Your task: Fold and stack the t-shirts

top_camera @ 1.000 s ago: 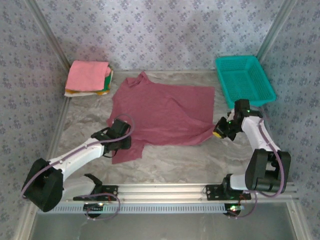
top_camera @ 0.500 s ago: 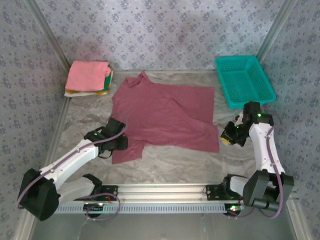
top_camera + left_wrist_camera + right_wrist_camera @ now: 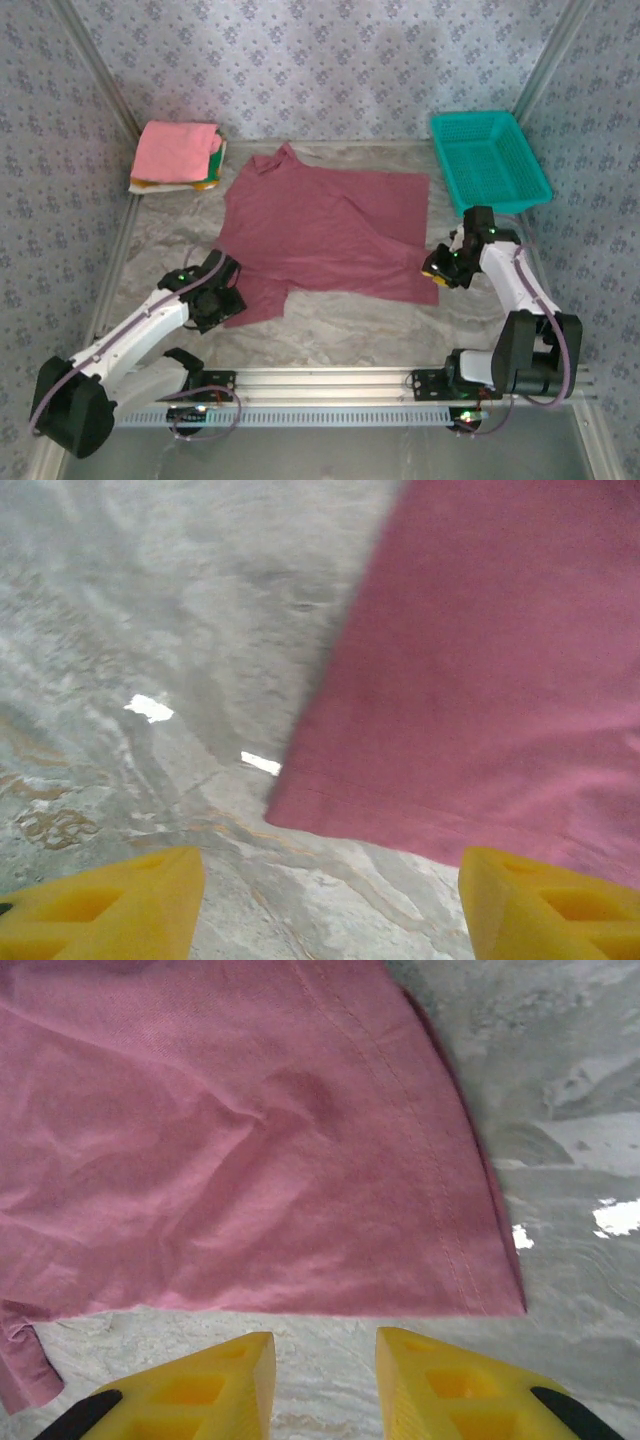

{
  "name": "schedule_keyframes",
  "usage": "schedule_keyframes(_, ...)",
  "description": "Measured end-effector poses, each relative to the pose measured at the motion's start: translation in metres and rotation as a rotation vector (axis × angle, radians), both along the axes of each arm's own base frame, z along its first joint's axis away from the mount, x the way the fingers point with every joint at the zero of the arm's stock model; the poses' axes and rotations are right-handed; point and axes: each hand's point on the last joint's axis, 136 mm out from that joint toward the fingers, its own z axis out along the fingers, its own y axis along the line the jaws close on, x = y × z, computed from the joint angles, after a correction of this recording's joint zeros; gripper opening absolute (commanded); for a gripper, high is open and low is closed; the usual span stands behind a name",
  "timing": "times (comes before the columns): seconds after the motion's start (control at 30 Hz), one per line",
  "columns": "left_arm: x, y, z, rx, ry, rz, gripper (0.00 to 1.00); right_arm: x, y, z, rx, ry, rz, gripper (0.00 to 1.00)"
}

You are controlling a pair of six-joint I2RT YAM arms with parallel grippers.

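Observation:
A maroon t-shirt (image 3: 325, 230) lies spread flat in the middle of the table, collar toward the back left. My left gripper (image 3: 224, 301) sits at the shirt's near left sleeve; the left wrist view has its yellow fingers (image 3: 100, 905) wide apart over bare table, just short of the cloth's corner (image 3: 290, 805). My right gripper (image 3: 436, 268) is at the shirt's near right corner, open, with its fingertips (image 3: 235, 1385) just short of the hem (image 3: 400, 1300) and nothing between them. Folded t-shirts (image 3: 178, 155), pink on top, are stacked at the back left.
A teal mesh basket (image 3: 490, 160) stands at the back right, just behind the right arm. Patterned walls close in the table's left, back and right sides. A metal rail (image 3: 330, 385) runs along the near edge by the arm bases.
The right gripper let go of the shirt's near right corner, which now lies flat, and opened. The left gripper opened wider and drew back off the sleeve toward the near left.

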Motion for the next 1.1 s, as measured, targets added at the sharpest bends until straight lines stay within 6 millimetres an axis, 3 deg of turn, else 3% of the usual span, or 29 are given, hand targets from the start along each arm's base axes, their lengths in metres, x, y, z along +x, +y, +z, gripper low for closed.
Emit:
schedule_keyframes(0.13, 0.000, 0.013, -0.006, -0.012, -0.006, 0.076, 0.56, 0.005, 0.002, -0.005, 0.011, -0.030, 0.005, 0.35)
schedule_keyframes(0.3, 0.013, 0.006, -0.013, -0.080, -0.048, 0.090, 0.51, 0.015, 0.002, -0.003, 0.010, -0.074, 0.007, 0.35)
schedule_keyframes(0.47, 0.003, 0.001, -0.041, -0.105, 0.015, 0.072, 0.50, 0.021, 0.002, -0.003, 0.008, -0.096, 0.010, 0.35)
schedule_keyframes(0.57, 0.003, 0.000, -0.044, -0.109, 0.030, 0.074, 0.49, 0.023, 0.003, -0.005, 0.009, -0.094, 0.013, 0.35)
schedule_keyframes(0.8, -0.004, 0.009, -0.048, -0.055, 0.089, 0.050, 0.12, 0.025, 0.004, -0.006, 0.009, -0.096, 0.014, 0.37)
schedule_keyframes(1.1, -0.003, 0.009, -0.046, -0.051, 0.071, 0.022, 0.00, 0.019, 0.006, -0.011, 0.028, -0.076, 0.011, 0.37)
